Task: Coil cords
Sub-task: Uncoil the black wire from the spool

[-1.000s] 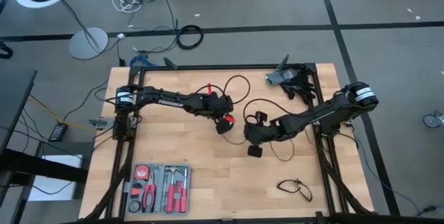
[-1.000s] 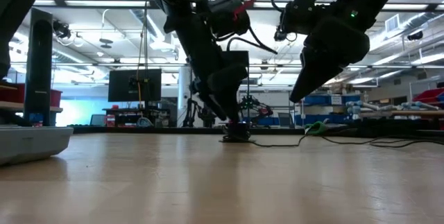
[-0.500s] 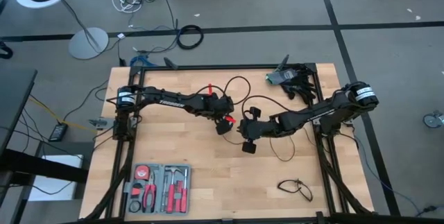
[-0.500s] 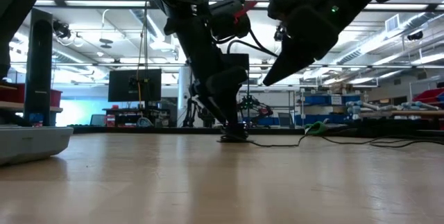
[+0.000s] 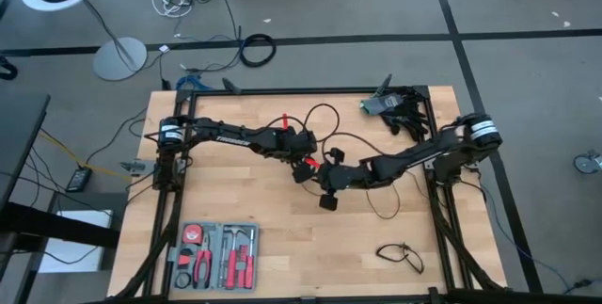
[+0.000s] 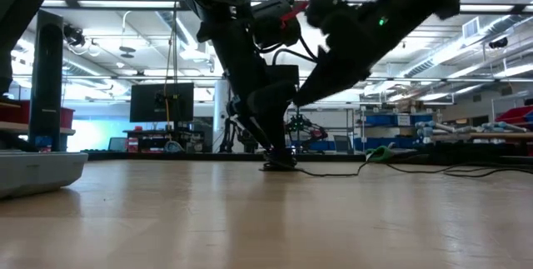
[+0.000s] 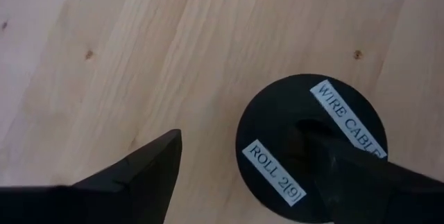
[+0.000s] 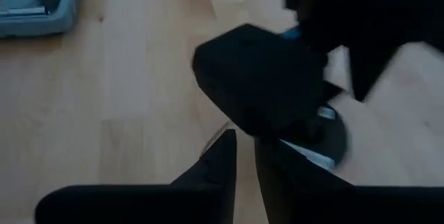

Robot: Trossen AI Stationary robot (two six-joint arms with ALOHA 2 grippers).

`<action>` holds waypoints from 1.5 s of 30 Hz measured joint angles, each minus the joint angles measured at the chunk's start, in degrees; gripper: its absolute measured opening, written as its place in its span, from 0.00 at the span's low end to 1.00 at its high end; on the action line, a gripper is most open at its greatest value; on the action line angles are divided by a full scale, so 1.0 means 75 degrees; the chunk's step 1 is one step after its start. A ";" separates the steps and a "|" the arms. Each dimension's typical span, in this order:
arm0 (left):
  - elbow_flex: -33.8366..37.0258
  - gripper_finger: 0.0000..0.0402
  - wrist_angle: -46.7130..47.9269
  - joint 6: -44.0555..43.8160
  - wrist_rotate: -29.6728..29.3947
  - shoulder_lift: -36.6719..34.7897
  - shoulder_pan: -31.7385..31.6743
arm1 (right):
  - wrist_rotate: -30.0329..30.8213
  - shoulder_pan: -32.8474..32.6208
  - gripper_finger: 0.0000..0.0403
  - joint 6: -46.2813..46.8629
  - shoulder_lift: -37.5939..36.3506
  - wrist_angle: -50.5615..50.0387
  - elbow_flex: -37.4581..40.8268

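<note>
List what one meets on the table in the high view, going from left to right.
Tool tray → left hand → right hand → short cord

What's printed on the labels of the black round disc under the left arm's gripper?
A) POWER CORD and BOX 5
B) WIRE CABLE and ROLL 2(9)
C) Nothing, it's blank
B: in the left wrist view, the black disc carries two white labels reading WIRE CABLE and ROLL 2(9).
</note>
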State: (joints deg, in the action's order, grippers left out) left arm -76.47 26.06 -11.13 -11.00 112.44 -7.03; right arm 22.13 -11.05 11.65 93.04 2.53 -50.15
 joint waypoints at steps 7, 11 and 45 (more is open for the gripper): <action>0.0000 0.77 0.0219 0.0042 0.0266 0.0002 0.0000 | -0.0184 -0.0005 0.13 0.0151 0.1244 0.1009 0.0001; -0.0012 0.77 0.0420 0.0198 0.0303 0.0000 -0.0012 | -0.0317 -0.0049 0.15 0.0699 0.1456 0.1104 0.0001; 0.0001 0.76 0.1044 0.0806 0.0004 -0.0187 -0.0171 | -0.0561 -0.0557 0.01 0.1770 0.0881 -0.1909 -0.0300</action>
State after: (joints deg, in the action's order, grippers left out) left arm -76.46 33.90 -5.08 -10.98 111.04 -8.31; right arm 17.92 -15.23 24.93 99.64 -11.78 -52.40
